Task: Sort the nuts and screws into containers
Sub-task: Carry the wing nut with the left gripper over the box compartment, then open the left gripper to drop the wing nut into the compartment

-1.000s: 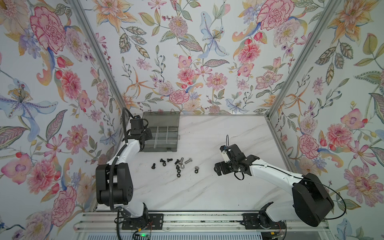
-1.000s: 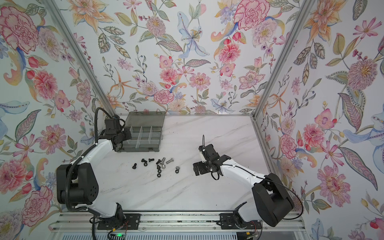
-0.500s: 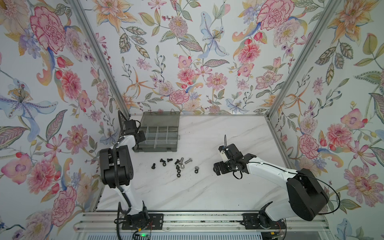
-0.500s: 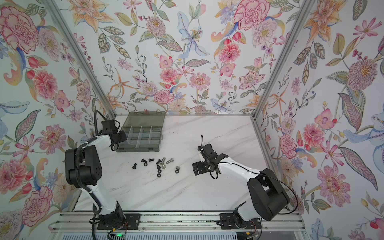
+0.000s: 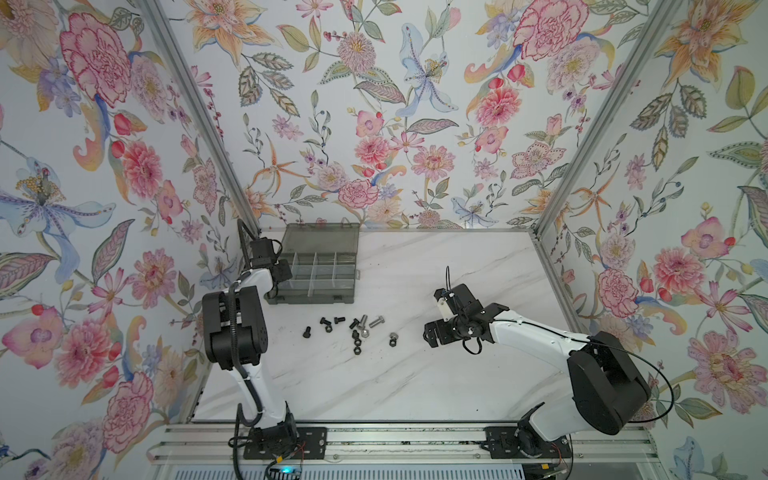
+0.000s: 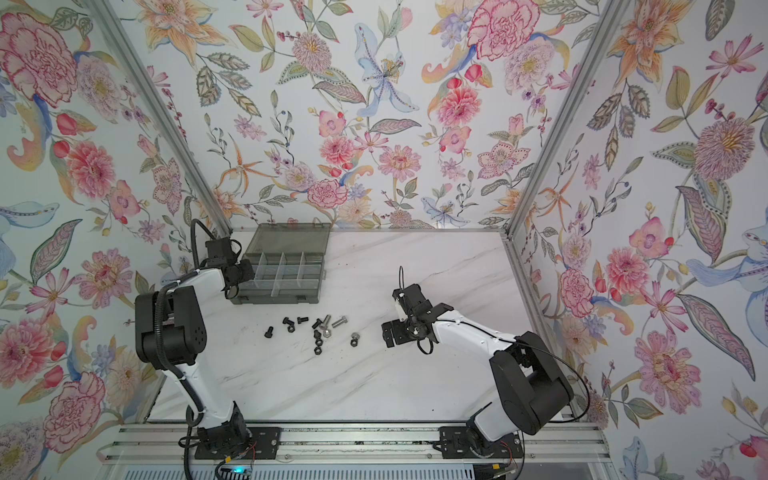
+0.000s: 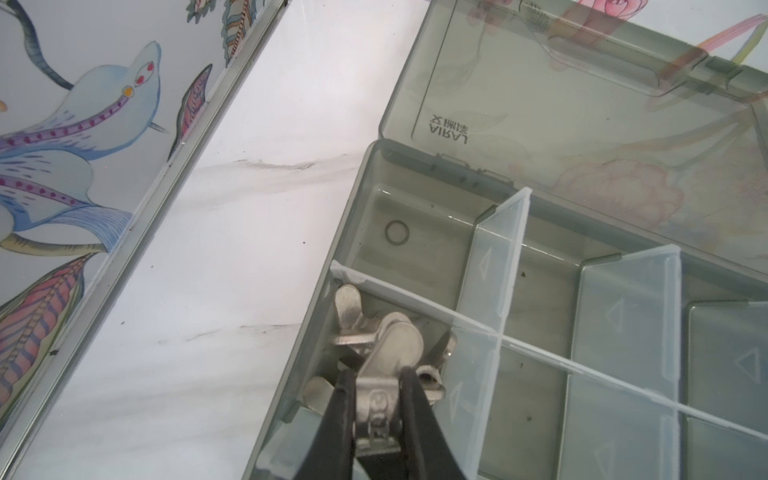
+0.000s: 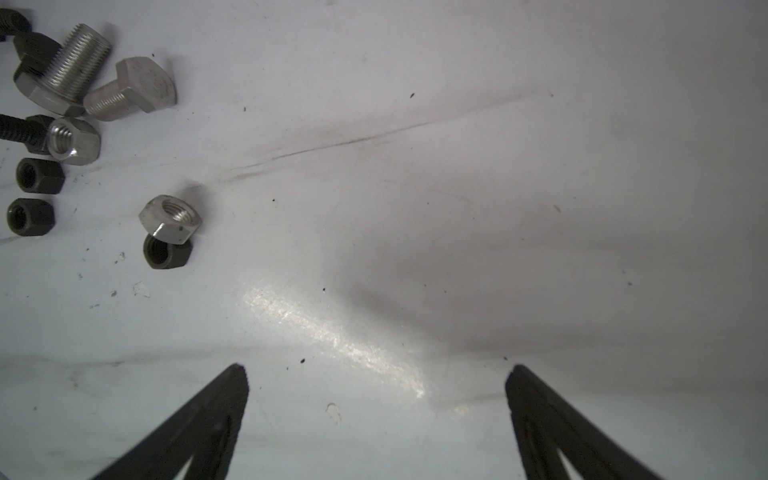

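1. Wing nut (image 7: 395, 345): pinched by left hand (image 7: 378, 372) over corner cell (image 7: 309, 332) of box (image 7: 361, 199), lower centre.
2. Right hand (image 8: 376, 368): spread above worktop (image 8: 457, 208).
3. Screws (image 5: 376, 321), nuts (image 5: 392, 340): loose mid-frame, below box.

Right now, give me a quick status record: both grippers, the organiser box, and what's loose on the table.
Left gripper: shut on a wing nut, at the corner cell of the organiser box
Same cell: other wing nuts already inside
Lid: open
Right gripper: open, empty, above bare table
Loose screws and nuts: clustered on the table between box and right gripper
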Available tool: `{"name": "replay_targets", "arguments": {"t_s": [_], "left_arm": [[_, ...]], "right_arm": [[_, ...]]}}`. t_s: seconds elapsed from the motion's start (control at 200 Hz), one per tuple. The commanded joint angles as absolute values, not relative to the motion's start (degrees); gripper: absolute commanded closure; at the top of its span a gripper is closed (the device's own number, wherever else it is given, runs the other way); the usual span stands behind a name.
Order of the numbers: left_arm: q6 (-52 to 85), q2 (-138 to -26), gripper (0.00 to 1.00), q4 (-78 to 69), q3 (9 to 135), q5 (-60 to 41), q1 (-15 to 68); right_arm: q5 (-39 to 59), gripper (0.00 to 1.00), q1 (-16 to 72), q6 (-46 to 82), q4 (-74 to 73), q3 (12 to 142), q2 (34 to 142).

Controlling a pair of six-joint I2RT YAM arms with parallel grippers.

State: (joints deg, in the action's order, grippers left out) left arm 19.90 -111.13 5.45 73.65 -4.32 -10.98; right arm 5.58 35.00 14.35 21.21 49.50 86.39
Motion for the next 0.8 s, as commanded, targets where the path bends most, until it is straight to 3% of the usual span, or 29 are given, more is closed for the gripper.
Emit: {"name": "replay_targets", "arguments": {"t_s": [0.0, 0.11, 0.195, 0.38, 0.791], "left_arm": [[19.6, -111.8, 0.77, 3.9, 75.0, -4.1, -11.6], [19.5, -111.1, 0.61, 3.8, 74.6, -3.8, -11.6], [19.6, -110.4, 0.55, 3.7, 74.2, -4.1, -11.5], [20.9, -106.7, 0.51, 4.3, 71.9, -7.3, -11.2], [22.2, -83.4, 0.36, 8.6, 53.5, -3.7, -1.8]], "right_arm": [[5.7, 0.01, 35.2, 14.1, 21.6, 50.9, 87.3], [5.7, 0.01, 35.2, 14.2, 21.6, 51.0, 87.0], [5.8, 0.01, 35.2, 14.2, 21.7, 51.0, 87.0], [5.7, 0.01, 35.2, 14.5, 22.0, 50.6, 86.0], [5.7, 0.01, 35.8, 15.1, 22.0, 50.7, 85.1]]}}
